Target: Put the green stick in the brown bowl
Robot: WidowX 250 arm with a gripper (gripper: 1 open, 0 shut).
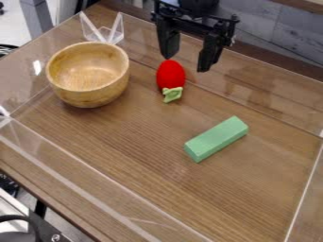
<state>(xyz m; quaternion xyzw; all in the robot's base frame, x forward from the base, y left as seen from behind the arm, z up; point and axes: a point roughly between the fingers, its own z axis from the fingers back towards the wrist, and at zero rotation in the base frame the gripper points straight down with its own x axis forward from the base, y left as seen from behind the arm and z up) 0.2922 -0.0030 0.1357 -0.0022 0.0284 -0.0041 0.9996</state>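
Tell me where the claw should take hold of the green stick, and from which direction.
Probably at the middle of the green stick, coming straight down from above. It lies flat on the wooden table, running diagonally, with clear space on both long sides. The open claw would likely need turning so its fingers close across the narrow width.

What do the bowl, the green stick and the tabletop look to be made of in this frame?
Brown bowl: wood, smooth satin finish, grain rings visible inside. Green stick: plain matte block, possibly painted wood or foam; it cannot be told which. Table: wood-grain surface, likely laminate, with a faint sheen.
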